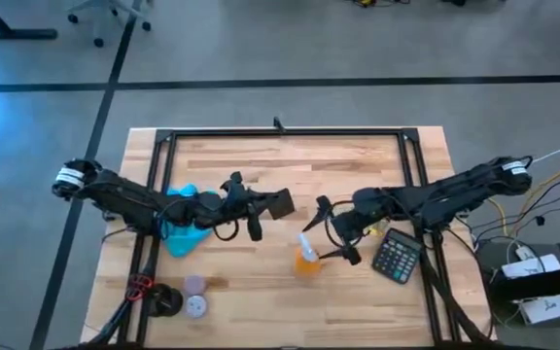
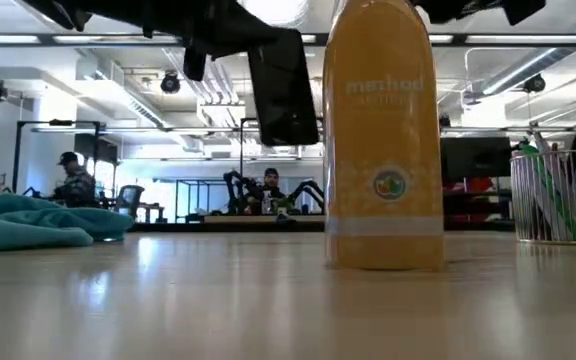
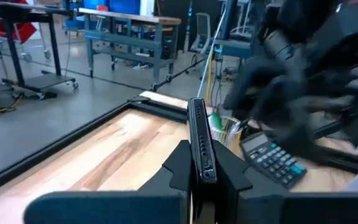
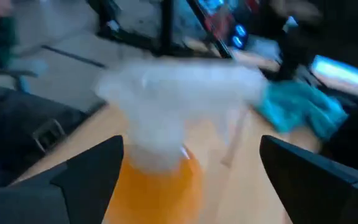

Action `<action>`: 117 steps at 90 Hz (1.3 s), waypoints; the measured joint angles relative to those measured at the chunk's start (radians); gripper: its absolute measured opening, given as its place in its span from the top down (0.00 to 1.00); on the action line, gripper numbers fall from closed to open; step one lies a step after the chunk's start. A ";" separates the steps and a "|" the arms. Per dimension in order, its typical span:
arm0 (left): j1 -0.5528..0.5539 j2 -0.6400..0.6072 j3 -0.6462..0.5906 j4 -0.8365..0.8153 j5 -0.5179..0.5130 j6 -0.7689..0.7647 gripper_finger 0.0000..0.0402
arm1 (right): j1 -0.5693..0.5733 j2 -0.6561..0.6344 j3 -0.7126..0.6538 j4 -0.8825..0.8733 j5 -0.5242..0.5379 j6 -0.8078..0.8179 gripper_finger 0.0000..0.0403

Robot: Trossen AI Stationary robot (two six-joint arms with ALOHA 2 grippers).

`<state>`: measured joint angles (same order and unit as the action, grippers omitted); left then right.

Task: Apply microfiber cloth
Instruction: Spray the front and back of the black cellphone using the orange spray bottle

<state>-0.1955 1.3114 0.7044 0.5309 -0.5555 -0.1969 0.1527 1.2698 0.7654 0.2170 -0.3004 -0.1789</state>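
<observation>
High view shows the left gripper (image 1: pixel 272 204) above the middle of the worktop (image 1: pixel 261 292), closed on the phone (image 1: pixel 280 202); in the left wrist view the phone (image 3: pixel 201 143) stands on its edge between the two fingers (image 3: pixel 178 171). The cloth (image 1: pixel 185 222) lies crumpled on the worktop under the left arm, a short way from the phone, and in the low view the cloth (image 2: pixel 38 222) rests flat at the far side. The right gripper (image 1: pixel 331 231) is wide open around the white spray head of the orange bottle (image 1: pixel 306 258), its fingers not touching it. A calculator (image 1: pixel 398 256) lies just beside the right arm. A mesh cup (image 2: pixel 553 195) stands near the bottle (image 2: pixel 383 140).
</observation>
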 joint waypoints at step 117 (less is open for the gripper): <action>0.078 -0.026 0.036 0.074 0.210 -0.041 0.98 | -0.009 0.129 0.000 0.208 0.074 0.095 0.11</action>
<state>-0.1177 1.2854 0.7406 0.6047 -0.3458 -0.2377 0.1436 1.3991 0.7650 0.4248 -0.2267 -0.0836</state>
